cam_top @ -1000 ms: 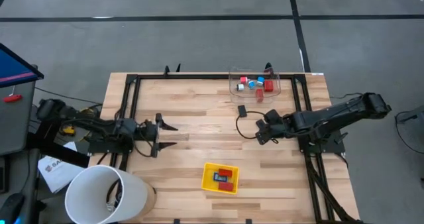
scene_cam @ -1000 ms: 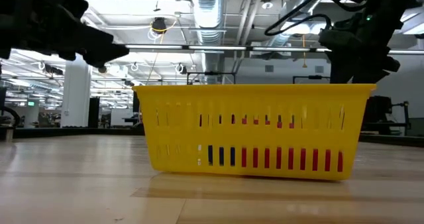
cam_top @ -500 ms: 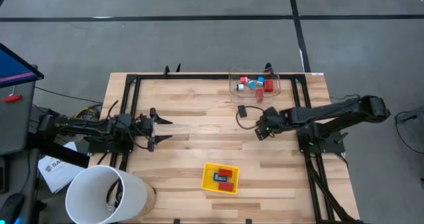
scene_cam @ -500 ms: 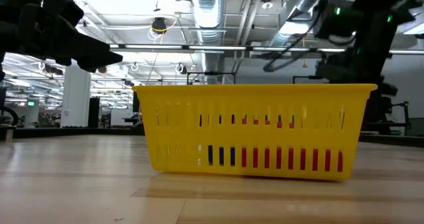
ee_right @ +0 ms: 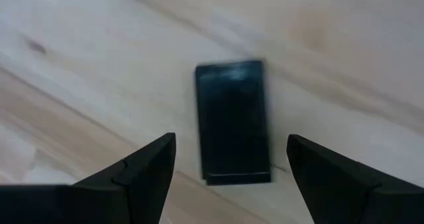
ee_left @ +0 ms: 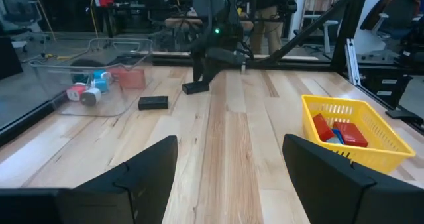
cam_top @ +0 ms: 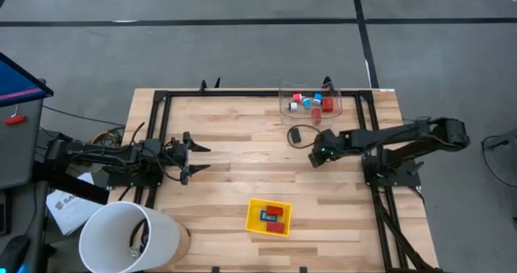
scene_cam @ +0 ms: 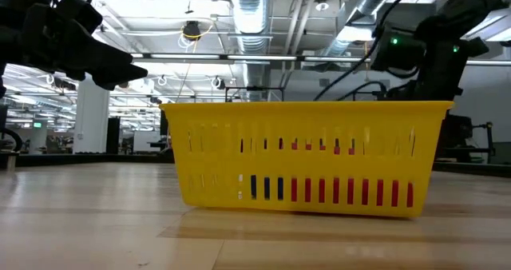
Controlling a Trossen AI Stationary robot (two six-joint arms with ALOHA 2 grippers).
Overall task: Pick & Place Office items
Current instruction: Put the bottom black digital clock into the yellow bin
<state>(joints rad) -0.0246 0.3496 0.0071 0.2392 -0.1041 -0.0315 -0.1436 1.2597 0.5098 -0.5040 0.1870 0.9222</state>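
The right end effector hangs fingers apart over a flat black item lying on the desk, right of centre. It lies low: fingertips could scrape wood or skid it away. The left end effector waits open, centre-left.
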